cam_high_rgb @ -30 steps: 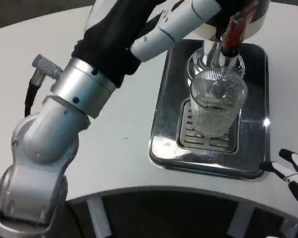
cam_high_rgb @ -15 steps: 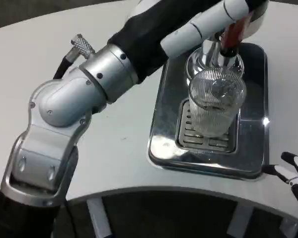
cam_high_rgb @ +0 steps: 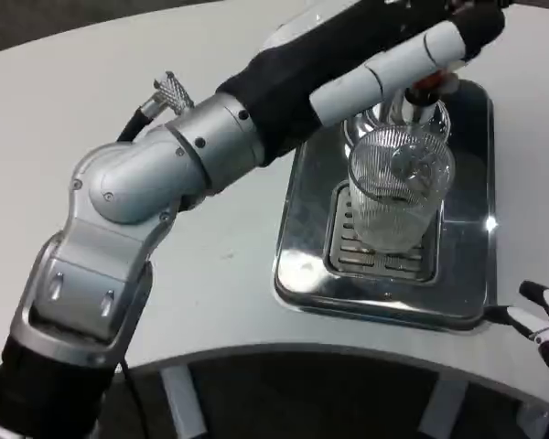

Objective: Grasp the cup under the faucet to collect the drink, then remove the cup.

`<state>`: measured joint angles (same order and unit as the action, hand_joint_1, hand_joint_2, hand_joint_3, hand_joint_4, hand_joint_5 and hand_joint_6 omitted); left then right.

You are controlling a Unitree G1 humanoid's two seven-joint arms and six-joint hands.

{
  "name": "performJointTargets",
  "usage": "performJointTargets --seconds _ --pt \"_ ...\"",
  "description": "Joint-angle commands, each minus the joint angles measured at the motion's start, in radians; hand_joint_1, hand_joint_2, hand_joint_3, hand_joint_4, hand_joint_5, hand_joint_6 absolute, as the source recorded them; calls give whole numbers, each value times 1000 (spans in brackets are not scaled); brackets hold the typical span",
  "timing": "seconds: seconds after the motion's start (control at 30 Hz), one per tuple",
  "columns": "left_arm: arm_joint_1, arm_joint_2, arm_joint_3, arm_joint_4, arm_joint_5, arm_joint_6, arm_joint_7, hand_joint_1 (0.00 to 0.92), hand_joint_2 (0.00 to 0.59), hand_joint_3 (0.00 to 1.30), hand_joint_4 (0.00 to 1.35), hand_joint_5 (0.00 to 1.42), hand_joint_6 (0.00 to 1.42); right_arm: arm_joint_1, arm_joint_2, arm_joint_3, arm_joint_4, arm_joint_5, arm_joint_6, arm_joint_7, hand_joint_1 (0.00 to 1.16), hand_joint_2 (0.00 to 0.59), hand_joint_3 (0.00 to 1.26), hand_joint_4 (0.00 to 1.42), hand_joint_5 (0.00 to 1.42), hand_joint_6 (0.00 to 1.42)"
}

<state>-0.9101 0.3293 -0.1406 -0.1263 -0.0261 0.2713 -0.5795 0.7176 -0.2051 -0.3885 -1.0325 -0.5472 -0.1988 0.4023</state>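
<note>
a shiny metal drip tray [cam_high_rgb: 297,261] sits on the white table [cam_high_rgb: 91,110].

You get bright, even overhead light: glare spots on the steel tray [cam_high_rgb: 304,247], soft focus throughout, and dim shadow beneath the table [cam_high_rgb: 91,101].

Looked like a robot test lab rather than a café or kitchen. Showed a bare white desk [cam_high_rgb: 91,110] carrying only a steel drip tray [cam_high_rgb: 297,265] with a chrome faucet [cam_high_rgb: 412,112] and a clear ribbed glass, staged over dark flooring.
</note>
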Motion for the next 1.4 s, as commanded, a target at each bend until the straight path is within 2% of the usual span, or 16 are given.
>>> performJointTargets --seconds 0.03,0.37,0.63,1.03,1.27,1.4 --pt "-8 27 -39 21 33 -26 -29 0 104 173 83 187 258 15 4 -4 -15 10 -13 -3 421 465 156 19 0 0" --pt "-3 62 -90 31 100 -78 -50 0 105 176 96 189 194 -7 8 20 -15 -5 -8 3 421 462 156 21 0 0" --pt "-8 88 -108 32 131 -104 -52 0 101 175 91 188 188 -24 10 37 -15 -12 -1 11 421 462 156 21 0 0" --pt "-10 104 -134 30 195 -155 -53 0 96 160 63 151 146 -42 37 66 -15 -14 19 25 421 462 156 21 0 0" --pt "-9 107 -131 27 204 -163 -59 0 95 154 58 141 142 -80 61 107 -15 -28 37 40 421 462 156 22 0 0" --pt "-7 110 -128 22 207 -165 -62 0 95 149 51 127 141 -105 87 149 -15 -63 38 48 421 462 151 22 0 0"
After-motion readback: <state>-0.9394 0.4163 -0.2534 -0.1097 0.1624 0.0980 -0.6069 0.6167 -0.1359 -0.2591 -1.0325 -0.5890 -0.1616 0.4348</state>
